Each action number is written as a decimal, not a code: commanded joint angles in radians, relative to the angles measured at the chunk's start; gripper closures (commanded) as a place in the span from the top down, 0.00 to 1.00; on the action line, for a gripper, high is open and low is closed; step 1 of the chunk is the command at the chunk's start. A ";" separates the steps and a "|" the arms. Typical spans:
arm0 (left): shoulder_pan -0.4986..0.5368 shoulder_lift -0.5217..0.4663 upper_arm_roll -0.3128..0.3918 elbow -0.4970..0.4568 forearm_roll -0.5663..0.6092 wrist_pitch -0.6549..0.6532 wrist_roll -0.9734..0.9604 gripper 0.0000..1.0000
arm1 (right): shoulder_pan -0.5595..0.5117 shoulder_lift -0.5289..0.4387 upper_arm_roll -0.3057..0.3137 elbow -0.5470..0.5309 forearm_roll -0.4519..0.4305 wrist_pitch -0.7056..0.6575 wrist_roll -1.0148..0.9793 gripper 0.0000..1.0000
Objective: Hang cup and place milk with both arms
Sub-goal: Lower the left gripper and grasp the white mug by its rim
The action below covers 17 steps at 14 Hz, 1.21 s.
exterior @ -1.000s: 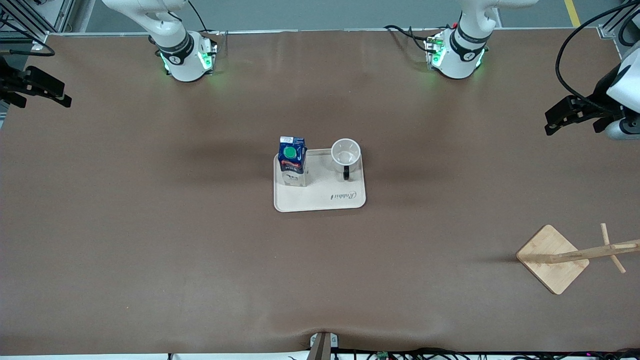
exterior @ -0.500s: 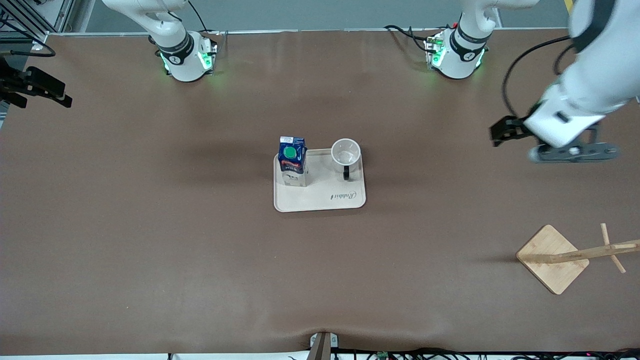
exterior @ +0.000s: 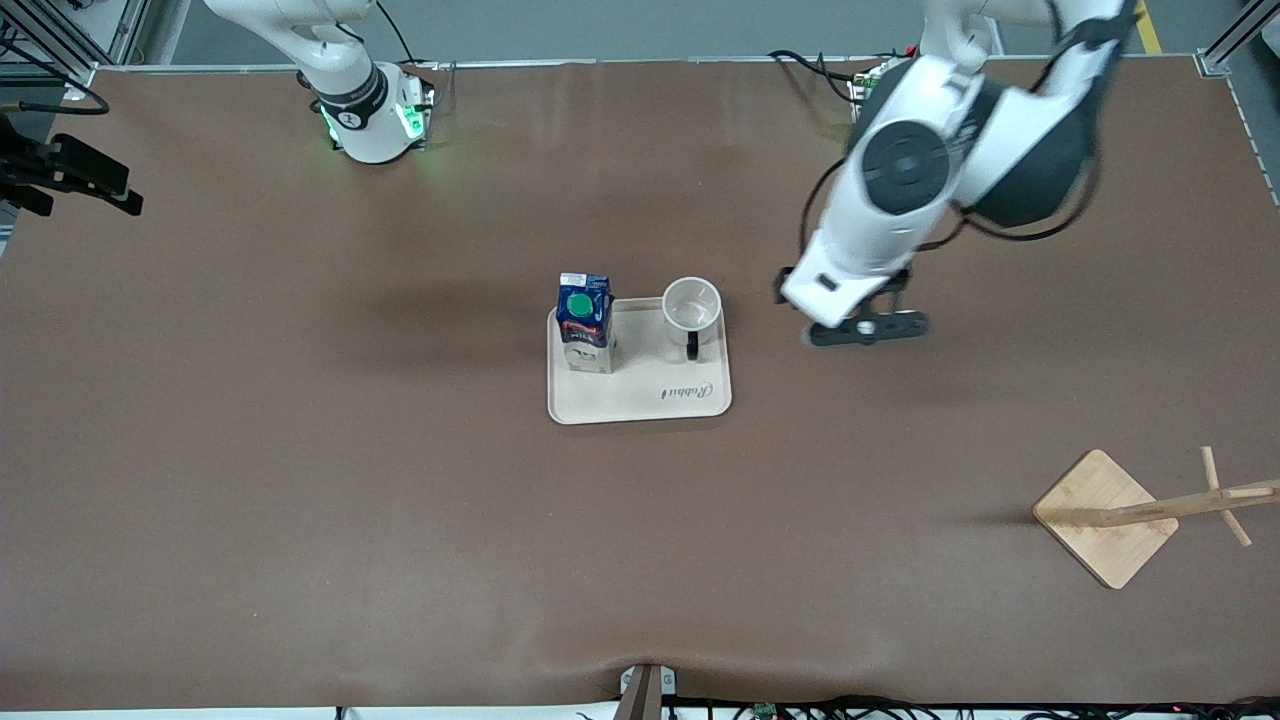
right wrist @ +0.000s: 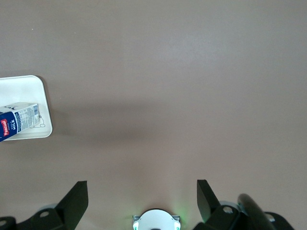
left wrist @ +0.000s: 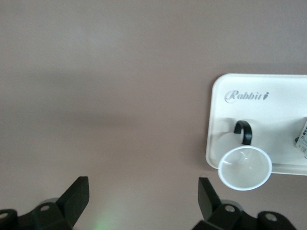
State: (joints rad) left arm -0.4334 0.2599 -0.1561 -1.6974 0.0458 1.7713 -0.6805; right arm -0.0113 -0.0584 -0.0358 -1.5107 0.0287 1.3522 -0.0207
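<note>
At the right arm's end of the matte brown surface [exterior: 300, 480], the right gripper [exterior: 70, 180] hangs at the edge of the front view, black and angular, its arm waiting; its wrist view shows the two dark fingers [right wrist: 76, 199] spread wide with nothing between them, over bare surface. In the middle lies a cream-coloured tray [exterior: 640, 400], a smooth rounded rectangle with a low rim and a cursive logo printed on it. The milk [exterior: 584, 322] stands upright on the tray, at the corner farther from the front camera and toward the right arm's end: a small gable-top carton, dark blue above and white below, with a round green cap and red and white print. The cup [exterior: 692, 305] stands upright on the same tray at the corner toward the left arm's end, apart from the milk; it is a small round white mug, glossy inside, with a black loop handle pointing toward the front camera. The left arm, white with black joints, bends down from its base so that the left gripper [exterior: 860, 325] hovers over bare surface just beside the tray, on the cup's side, its fingers [left wrist: 76, 194] wide apart and empty. Nearer the front camera, at the left arm's end, stands a pale wooden rack [exterior: 1105, 518] with a square base, a slim post and crossed pegs.
</note>
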 commanded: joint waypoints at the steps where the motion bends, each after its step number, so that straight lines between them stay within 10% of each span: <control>1: -0.066 0.034 0.004 -0.114 0.022 0.158 -0.112 0.99 | -0.022 -0.006 0.010 -0.008 0.017 -0.001 -0.013 1.00; 14: -0.189 0.208 -0.002 -0.222 0.022 0.471 -0.255 0.44 | 0.001 0.057 0.011 0.052 0.014 -0.071 -0.013 1.00; 17: -0.197 0.223 -0.002 -0.209 0.020 0.471 -0.254 0.07 | 0.001 0.054 0.011 0.052 0.014 -0.070 -0.013 1.00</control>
State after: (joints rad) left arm -0.6203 0.4789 -0.1583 -1.9195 0.0504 2.2379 -0.9129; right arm -0.0072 -0.0206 -0.0264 -1.4954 0.0295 1.3051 -0.0253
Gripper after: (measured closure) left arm 0.670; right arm 0.000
